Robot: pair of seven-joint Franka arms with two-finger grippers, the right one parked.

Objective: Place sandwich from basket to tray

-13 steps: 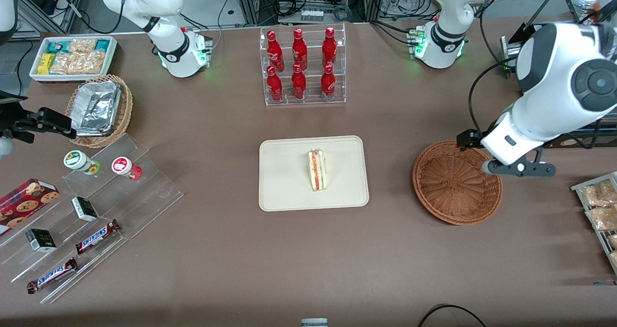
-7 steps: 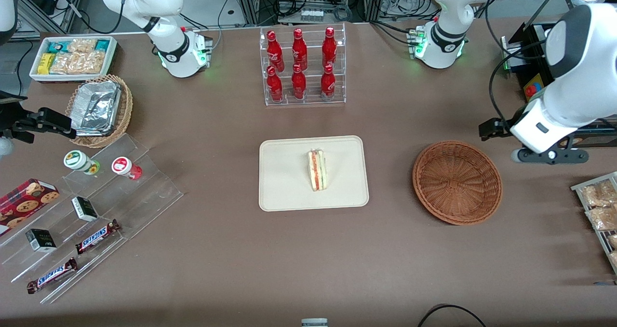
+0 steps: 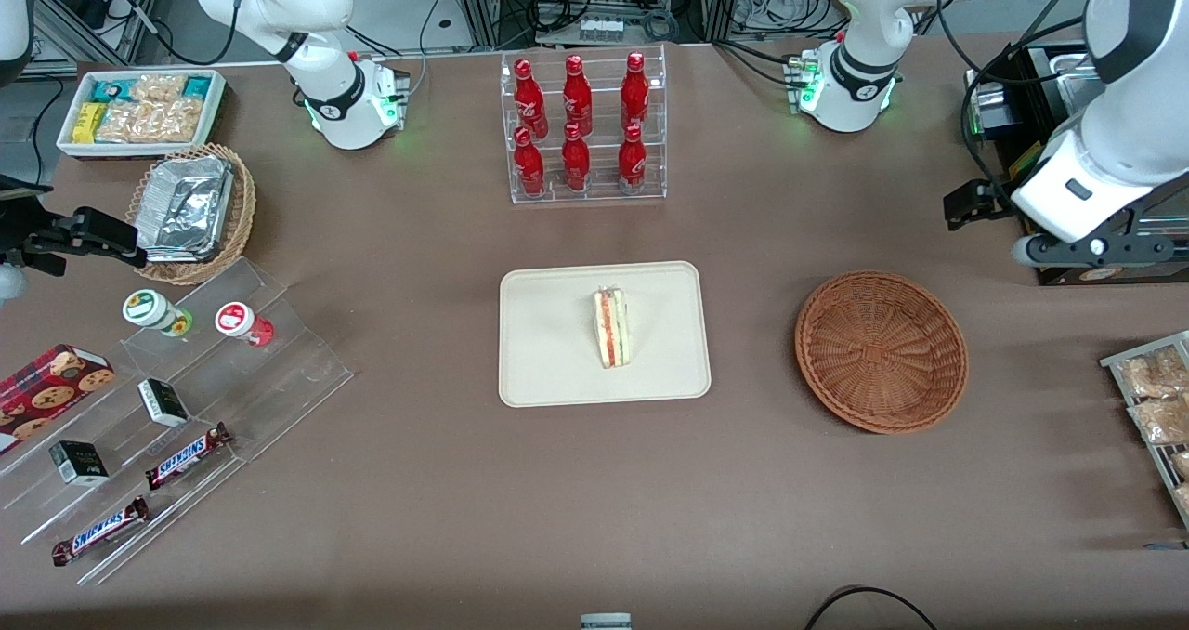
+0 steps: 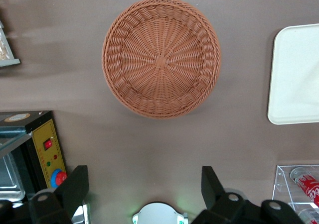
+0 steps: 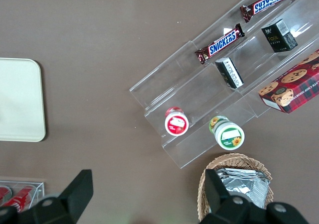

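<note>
Front view: the sandwich (image 3: pixel 611 328) lies on the tray (image 3: pixel 548 342) at frame center; the basket (image 3: pixel 881 351) sits right of it. The tool (image 3: pixel 1087 251) hangs released at the right edge.

Wrist view: tool fingers (image 4: pixel 75 186) spread apart, basket (image 4: pixel 161 57) on the tabletop (image 4: pixel 149 149).

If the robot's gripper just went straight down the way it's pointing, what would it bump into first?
Probably just bare table. The gripper, fingers open, points down at brown tabletop beside the empty basket, farther from the front camera than it. Depth is hard to judge, but nothing else shows in that line.
</note>
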